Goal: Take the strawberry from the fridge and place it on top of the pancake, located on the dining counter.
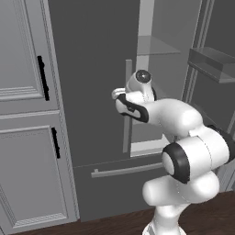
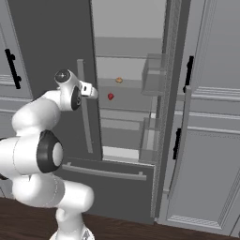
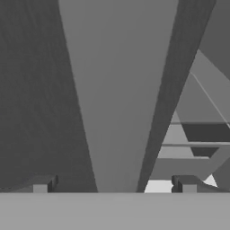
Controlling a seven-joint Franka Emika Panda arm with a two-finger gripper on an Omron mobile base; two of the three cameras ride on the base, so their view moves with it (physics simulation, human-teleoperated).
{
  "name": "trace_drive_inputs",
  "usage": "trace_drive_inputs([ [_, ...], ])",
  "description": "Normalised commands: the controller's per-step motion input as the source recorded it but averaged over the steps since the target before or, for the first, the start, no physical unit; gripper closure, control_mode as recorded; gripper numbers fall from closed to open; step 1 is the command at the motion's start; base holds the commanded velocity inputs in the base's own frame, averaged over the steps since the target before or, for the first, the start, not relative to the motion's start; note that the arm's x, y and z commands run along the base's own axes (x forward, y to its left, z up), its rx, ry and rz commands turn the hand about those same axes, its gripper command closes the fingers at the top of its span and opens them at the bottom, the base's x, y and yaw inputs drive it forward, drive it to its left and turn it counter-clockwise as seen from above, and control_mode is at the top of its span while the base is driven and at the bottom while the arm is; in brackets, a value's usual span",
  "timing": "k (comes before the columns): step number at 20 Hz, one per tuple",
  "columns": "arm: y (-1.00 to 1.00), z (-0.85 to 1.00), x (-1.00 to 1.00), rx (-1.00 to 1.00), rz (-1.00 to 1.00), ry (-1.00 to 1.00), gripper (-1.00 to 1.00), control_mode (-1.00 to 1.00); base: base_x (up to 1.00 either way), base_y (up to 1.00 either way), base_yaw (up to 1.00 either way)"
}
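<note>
The dark grey fridge has its left door shut and its right door swung open. On a middle shelf inside lies the tiny red strawberry. My gripper hovers at the left door's vertical bar handle, left of the strawberry and apart from it. In the hand view the fingertips stand wide apart, and a pale upright band runs between them. The gripper is open and holds nothing. The pancake and the dining counter are out of view.
A small tan-orange item sits behind the strawberry on the same shelf. Clear door bins hang on the open right door. The bottom drawer's bar handle juts forward. Light grey cabinets flank the fridge.
</note>
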Motion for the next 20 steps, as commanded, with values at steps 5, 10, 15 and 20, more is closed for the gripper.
trace_drive_inputs([
  [5, 0.08, -0.11, 0.6, 0.0, 0.0, 0.01, -1.0, -1.0, 0.0, 0.0, 0.0],
  [10, 0.13, -0.16, 0.59, 0.0, 0.0, 0.02, -1.0, -1.0, 0.0, 0.0, 0.0],
  [15, 0.12, -0.31, 0.59, 0.0, 0.0, 0.03, -1.0, -1.0, 0.0, 0.0, 0.0],
  [20, 0.16, -0.34, 0.65, 0.0, 0.0, 0.02, 1.0, -1.0, 0.0, 0.0, 0.0],
])
